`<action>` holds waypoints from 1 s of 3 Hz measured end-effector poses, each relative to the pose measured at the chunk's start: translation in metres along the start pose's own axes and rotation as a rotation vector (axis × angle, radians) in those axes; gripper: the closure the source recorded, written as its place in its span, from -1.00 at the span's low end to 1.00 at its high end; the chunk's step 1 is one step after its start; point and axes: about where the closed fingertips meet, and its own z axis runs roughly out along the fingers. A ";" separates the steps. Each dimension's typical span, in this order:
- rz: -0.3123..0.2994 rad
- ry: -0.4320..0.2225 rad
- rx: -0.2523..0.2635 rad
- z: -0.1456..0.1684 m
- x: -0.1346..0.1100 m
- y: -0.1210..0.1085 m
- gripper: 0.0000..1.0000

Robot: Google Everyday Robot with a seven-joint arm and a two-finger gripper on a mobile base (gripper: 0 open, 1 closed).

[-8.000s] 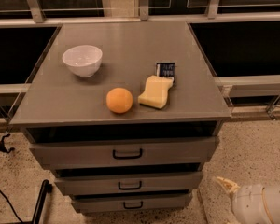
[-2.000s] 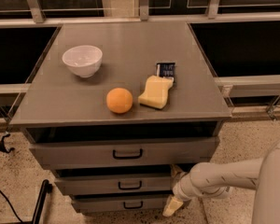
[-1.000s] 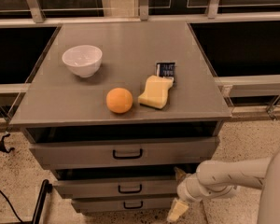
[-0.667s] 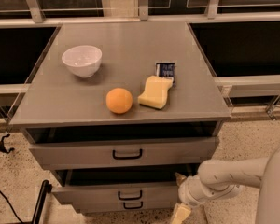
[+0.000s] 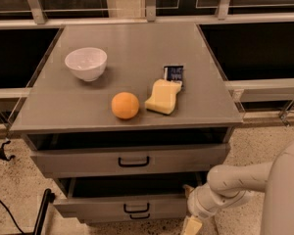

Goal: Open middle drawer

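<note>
The middle drawer (image 5: 98,205) is the second grey front of the cabinet and stands pulled out toward me, with a dark gap above it. Its small black bar handle (image 5: 135,208) is at the centre. My gripper (image 5: 191,215) is at the drawer's right end, low at the cabinet's front right corner, at the end of my white arm (image 5: 240,180). The top drawer (image 5: 88,161) with its black handle (image 5: 134,161) is also slightly out. Of the lowest drawer only a handle (image 5: 133,217) shows under the middle one.
On the grey cabinet top (image 5: 63,102) stand a white bowl (image 5: 86,62), an orange (image 5: 125,105), a yellow sponge (image 5: 162,96) and a small dark packet (image 5: 174,73). A black stand (image 5: 41,214) is on the speckled floor at the left. Metal rails run behind.
The middle drawer has slid out toward me from nearly closed. My gripper has moved down and outward along its right end.
</note>
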 end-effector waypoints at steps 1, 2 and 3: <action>0.000 0.000 -0.001 -0.003 -0.001 0.000 -1.00; 0.011 0.005 -0.063 -0.002 0.003 0.020 -1.00; 0.011 0.005 -0.063 -0.006 0.001 0.021 -1.00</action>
